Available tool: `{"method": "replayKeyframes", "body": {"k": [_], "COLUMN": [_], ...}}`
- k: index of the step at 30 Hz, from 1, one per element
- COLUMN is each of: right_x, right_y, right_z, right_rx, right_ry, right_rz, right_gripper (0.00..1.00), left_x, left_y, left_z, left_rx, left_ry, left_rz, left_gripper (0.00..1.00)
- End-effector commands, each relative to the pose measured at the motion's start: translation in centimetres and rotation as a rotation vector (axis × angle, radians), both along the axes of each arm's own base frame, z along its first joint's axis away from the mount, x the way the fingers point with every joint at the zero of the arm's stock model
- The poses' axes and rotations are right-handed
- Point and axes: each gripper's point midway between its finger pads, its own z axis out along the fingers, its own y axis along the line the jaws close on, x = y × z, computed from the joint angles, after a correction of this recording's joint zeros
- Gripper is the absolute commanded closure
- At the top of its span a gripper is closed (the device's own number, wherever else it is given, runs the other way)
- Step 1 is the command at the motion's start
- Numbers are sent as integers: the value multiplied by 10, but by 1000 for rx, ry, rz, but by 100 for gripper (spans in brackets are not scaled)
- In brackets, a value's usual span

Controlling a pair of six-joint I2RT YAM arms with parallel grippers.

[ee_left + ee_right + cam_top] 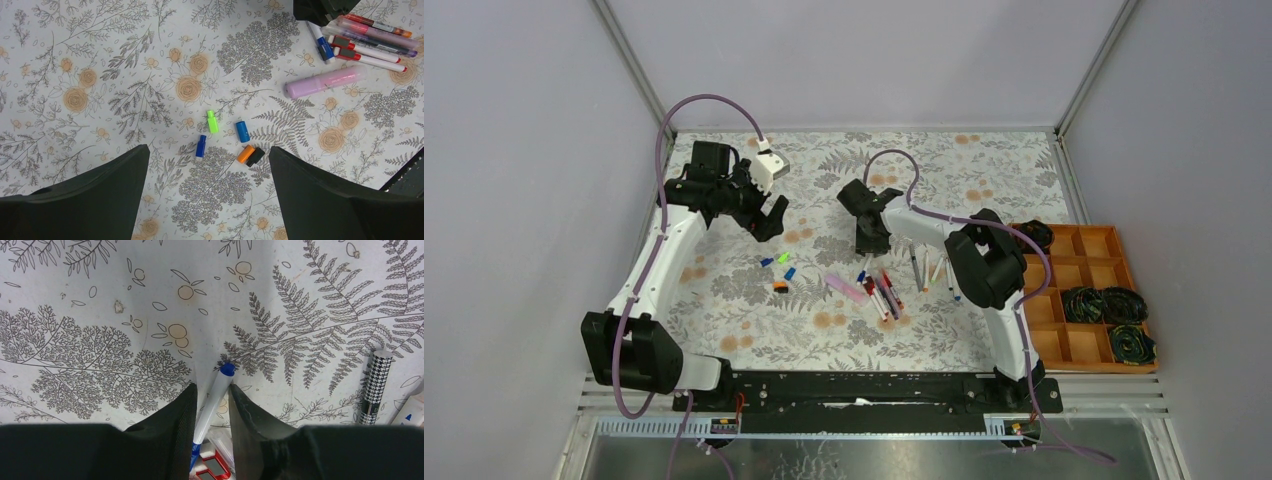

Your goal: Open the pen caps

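Pen caps (778, 272) lay loose in a small cluster on the flowered table (994, 180), left of its middle. At the table's right edge sat an orange tray (1089, 243) of square compartments, several of them holding dark coiled bundles (1104, 303). The left arm (649, 270) stretched over the left part of the table. Its left gripper (770, 216) hung above the cluster with its jaws spread wide and nothing between them. The right arm (984, 262) bent inward toward the centre. There the right gripper (212, 390) was closing on a white pen (216, 390), which stood steeply with its blue end down at the cloth. Just beside it lay a heap of pens (883, 293) with red, blue and purple ends, and a thicker pink pen (325, 82) lay on the heap's left side. A few more pens were scattered to the right, among them a checked pen (375, 385). In the cluster, the left wrist view showed a green cap (212, 121), a light blue cap (242, 131), a dark blue cap (201, 146), and an orange cap (245, 154) touching a black cap (255, 156)
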Motion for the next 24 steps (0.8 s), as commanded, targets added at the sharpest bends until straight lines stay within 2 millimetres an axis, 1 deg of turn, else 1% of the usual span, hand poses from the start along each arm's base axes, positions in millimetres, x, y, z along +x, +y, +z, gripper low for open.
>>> {"method": "replayKeyframes", "body": {"k": [1,7,12,16,19,21,23,24], "right_x": [0,5,18,33,43,52,58,61], "right_y": [12,21,42,60,72,77,82,83], "right_z": [-6,-10,0,17,34,49,65,80], "right_rx": [12,22,83,149,200,229,259,283], "right_ry": [17,21,3,-41,-77,-111,-147,-179], "right_rz": [14,21,19,9,-1,-7,-11,-14], "right_gripper": [65,78,89,100,100,100,100,100], "left_x": [-3,-3,-4,-3,-1,-2,-5,-6], "left_y": [-3,-6,-7,-8,-9,-10,-12,-14], "left_z": [7,10,10,12,15,16,17,17], "left_rx": [-25,-46,-53,-69,-79,-89,-105,-113], "left_ry": [-15,-8,0,18,27,32,40,46], "left_rz": [-10,-6,-9,9,28,31,27,25], "left_gripper": [3,2,2,2,2,2,2,2]}}
